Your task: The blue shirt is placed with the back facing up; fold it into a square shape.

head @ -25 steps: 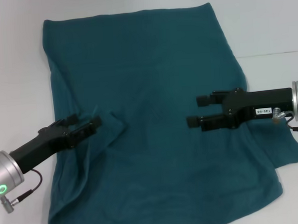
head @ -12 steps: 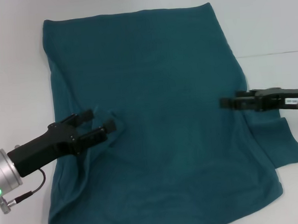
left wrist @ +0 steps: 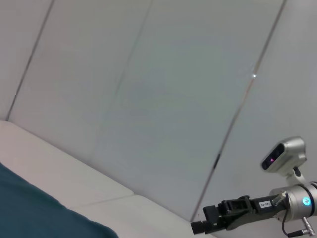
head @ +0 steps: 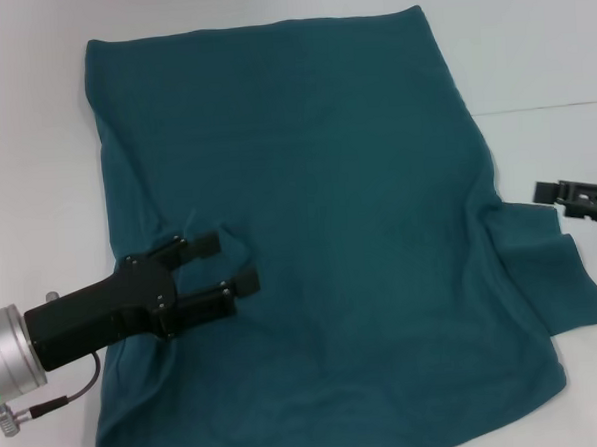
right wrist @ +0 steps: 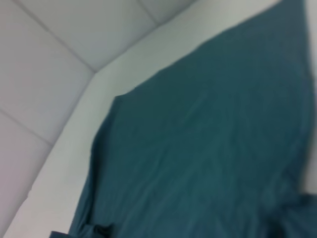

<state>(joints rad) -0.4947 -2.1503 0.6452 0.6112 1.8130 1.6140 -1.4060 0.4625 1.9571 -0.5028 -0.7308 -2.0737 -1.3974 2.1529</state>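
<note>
The blue shirt [head: 316, 182] lies spread on the white table [head: 550, 50], plain side up, with a loose flap off its right edge. It also shows in the right wrist view [right wrist: 208, 148], and a corner of it in the left wrist view [left wrist: 29, 208]. My left gripper [head: 229, 264] is open, well above the shirt's lower left part, beside a small raised fold. My right gripper [head: 549, 192] is at the right edge of the head view, just off the shirt. In the left wrist view the right gripper [left wrist: 200, 220] looks open and empty.
Bare white table surrounds the shirt, with a seam line [head: 543, 107] running off to the right. A white panelled wall [left wrist: 163, 99] stands behind the table.
My left gripper has moved right, farther over the shirt. My right gripper has pulled back to the right, off the shirt's middle and past its right edge.
</note>
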